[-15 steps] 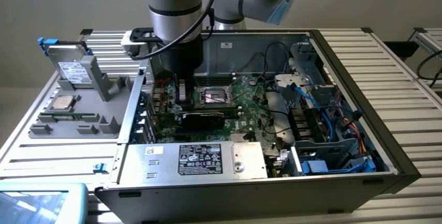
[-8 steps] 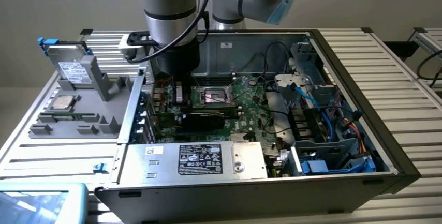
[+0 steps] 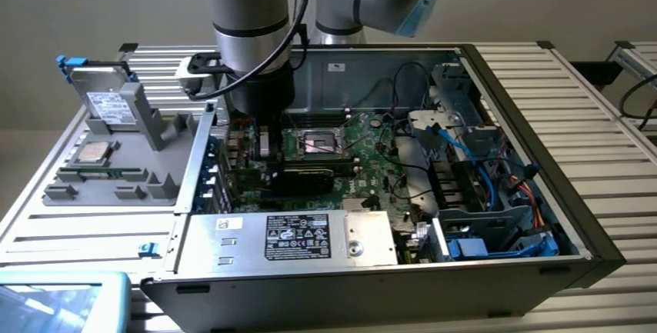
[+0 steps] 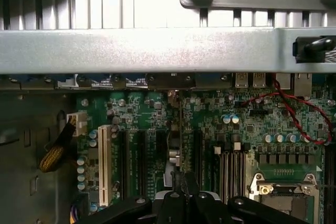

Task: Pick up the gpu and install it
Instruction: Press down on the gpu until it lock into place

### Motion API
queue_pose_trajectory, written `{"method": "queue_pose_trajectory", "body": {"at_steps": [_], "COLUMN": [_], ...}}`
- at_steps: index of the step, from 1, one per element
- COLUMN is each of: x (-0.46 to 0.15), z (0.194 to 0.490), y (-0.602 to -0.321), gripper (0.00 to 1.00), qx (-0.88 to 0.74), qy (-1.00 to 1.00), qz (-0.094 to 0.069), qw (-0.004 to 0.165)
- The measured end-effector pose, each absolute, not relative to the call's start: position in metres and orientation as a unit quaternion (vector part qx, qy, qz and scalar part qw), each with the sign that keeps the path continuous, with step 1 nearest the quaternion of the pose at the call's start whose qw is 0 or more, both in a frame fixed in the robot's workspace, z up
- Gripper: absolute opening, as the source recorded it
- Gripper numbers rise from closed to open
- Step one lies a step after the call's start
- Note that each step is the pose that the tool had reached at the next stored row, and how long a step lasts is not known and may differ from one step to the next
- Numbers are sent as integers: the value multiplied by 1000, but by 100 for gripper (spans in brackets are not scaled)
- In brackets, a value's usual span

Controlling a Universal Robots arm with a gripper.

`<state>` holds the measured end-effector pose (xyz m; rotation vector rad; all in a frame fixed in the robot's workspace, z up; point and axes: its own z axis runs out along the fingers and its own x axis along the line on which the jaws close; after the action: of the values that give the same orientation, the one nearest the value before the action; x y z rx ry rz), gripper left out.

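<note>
My gripper (image 3: 265, 151) reaches down into the open computer case and is shut on the gpu (image 3: 308, 181). The card stands upright, with its black face towards the exterior view. In the wrist view the gpu (image 4: 178, 129) shows edge-on as a thin strip. It runs from my gripper (image 4: 184, 181) towards the case's rear wall (image 4: 157, 51). It sits over the green motherboard (image 4: 247, 129), between the dark expansion slots (image 4: 139, 156) and the processor socket (image 4: 283, 187). I cannot tell whether its lower edge is in a slot.
A white slot (image 4: 103, 166) and a braided cable (image 4: 52, 156) lie to one side of the card. A red-and-black wire (image 4: 294, 119) loops near the socket. The power supply (image 3: 308, 237) fills the case's front, with drive bays and blue cables (image 3: 482, 194) at the exterior view's right. A grey parts fixture (image 3: 113, 171) stands outside at the left.
</note>
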<state>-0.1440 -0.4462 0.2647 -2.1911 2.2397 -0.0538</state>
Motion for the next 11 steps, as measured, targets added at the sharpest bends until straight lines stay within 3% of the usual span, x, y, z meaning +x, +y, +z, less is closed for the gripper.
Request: {"method": "queue_pose_trajectory", "body": {"at_steps": [11], "x": [-118], "z": [280], "y": [-450], "gripper": [12], "qx": [-699], "qy": [715], "qz": [-7], "qw": [-5]}}
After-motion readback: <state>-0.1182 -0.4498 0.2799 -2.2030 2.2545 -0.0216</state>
